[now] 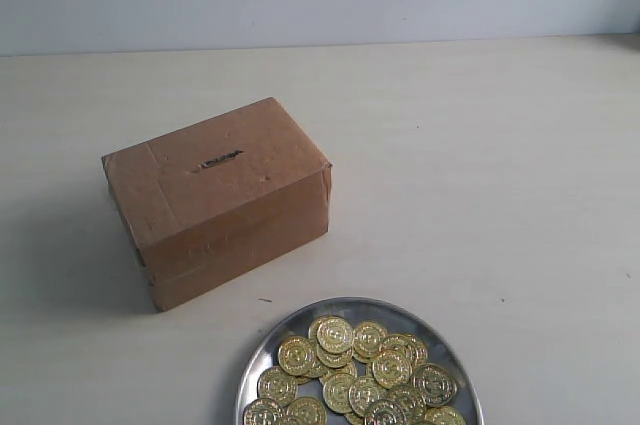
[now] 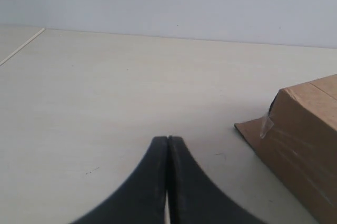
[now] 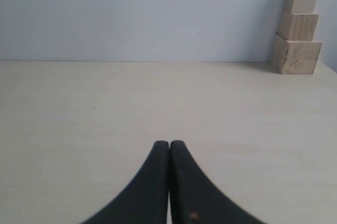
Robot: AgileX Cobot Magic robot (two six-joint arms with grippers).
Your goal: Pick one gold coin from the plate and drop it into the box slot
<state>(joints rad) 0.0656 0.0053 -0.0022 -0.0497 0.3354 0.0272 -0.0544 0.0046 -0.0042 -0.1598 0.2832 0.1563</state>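
A brown taped cardboard box stands left of centre on the pale table, with a short dark slot in its top face. In front of it, at the bottom edge of the exterior view, a shiny silver plate holds several gold coins. Neither arm shows in the exterior view. My left gripper is shut with nothing in it, facing bare table, and a corner of the box lies beside it. My right gripper is also shut and empty, facing bare table.
A stack of pale wooden blocks stands against the light wall in the right wrist view. The table's edge line runs past the left gripper's side.
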